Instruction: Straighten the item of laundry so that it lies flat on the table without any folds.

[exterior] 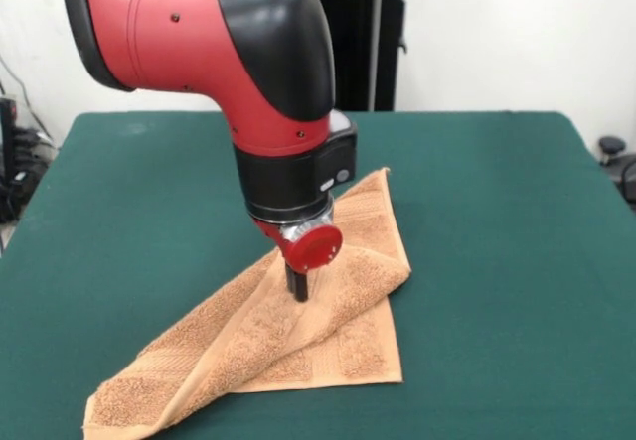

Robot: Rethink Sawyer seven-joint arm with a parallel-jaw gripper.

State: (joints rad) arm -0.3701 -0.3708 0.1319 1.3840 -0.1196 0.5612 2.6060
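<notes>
The orange-tan towel (pixel 298 336) lies on the dark green table (pixel 497 212), near the front middle. It is folded over on itself along a diagonal, with one corner pointing to the far right and another at the front left edge. A raised fold runs across its middle. My gripper (pixel 297 289) comes straight down from the red and black arm onto the middle of the towel, at the fold. Its tip is pressed into or pinching the cloth, and I cannot see how the jaws stand.
The robot's black pedestal (pixel 363 43) stands at the table's far side. The arm's bulky red and black wrist (pixel 288 162) hangs over the towel's far part and hides some of it.
</notes>
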